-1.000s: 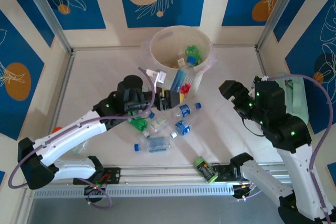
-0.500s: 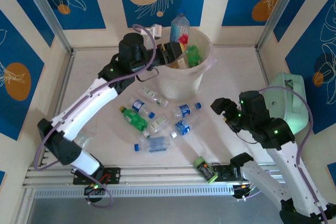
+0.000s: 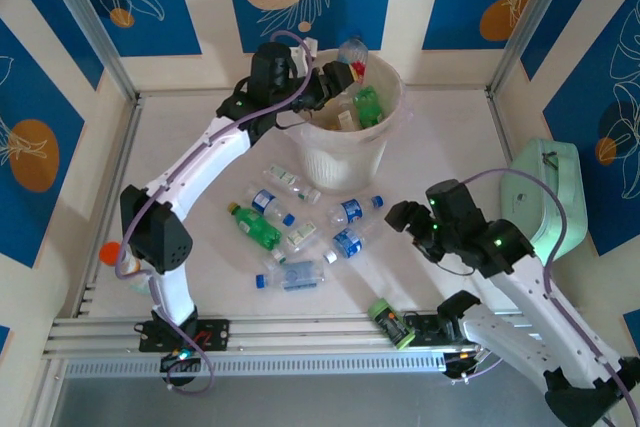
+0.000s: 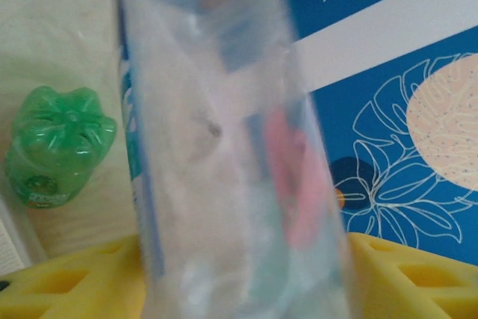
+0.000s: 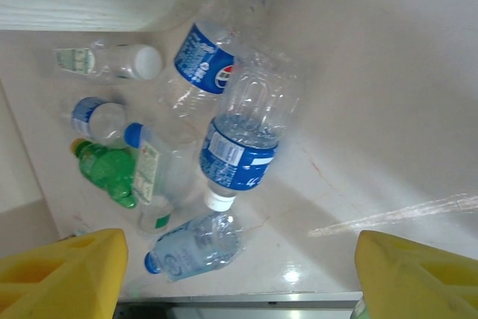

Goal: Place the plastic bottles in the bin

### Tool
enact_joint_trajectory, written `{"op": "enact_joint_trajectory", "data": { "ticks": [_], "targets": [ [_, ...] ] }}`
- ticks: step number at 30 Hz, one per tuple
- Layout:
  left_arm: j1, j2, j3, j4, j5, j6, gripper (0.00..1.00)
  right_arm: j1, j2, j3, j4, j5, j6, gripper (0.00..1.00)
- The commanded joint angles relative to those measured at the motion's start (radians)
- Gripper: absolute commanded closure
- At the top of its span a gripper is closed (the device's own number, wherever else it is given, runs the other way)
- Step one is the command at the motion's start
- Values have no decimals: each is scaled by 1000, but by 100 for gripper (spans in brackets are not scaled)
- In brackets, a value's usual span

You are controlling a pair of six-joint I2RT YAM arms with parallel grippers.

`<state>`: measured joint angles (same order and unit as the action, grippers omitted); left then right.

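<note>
Drop-off step: the left gripper (image 3: pixel 340 72) hung over the bin (image 3: pixel 345 162) with a clear bottle (image 3: pixel 352 50) between its fingers (image 4: pixel 67 282); whether they were gripping it could not be told. The right gripper (image 3: pixel 400 215), jaws wide and empty, hovered above loose bottles (image 5: pixel 243 136) on the table (image 3: pixel 190 137). Next it would need to descend and close on one.

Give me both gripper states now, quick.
Left gripper: clear bottle between its fingers over the bin; gripped or released, cannot tell.
Right gripper: open, empty, above bottles on the table.
</note>
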<state>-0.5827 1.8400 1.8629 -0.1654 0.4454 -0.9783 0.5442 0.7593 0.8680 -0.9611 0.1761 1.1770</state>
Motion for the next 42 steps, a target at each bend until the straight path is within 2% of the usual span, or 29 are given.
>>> {"op": "enact_joint_trajectory", "data": {
  "ticks": [1,6,12,21,27,31,42],
  "targets": [
    [1,-8,42,7,36,-16,23,5,44,-40,65,21,25,20],
    [3,-45,63,-44,20,33,13,10,131,-65,163,-9,43,20],
    [3,-160,38,-113,20,124,10,20,259,-77,232,-19,88,19],
    [3,-486,-304,-115,33,256,8,7,422,-114,364,-68,110,18],
    [1,-705,-626,-51,55,241,9,5,509,-111,426,-79,119,19],
    [1,-806,-772,-40,49,207,10,5,559,-103,436,-68,131,20],
    [-10,-861,-955,35,52,112,13,-25,675,-88,487,-79,116,23]
  ]
}}
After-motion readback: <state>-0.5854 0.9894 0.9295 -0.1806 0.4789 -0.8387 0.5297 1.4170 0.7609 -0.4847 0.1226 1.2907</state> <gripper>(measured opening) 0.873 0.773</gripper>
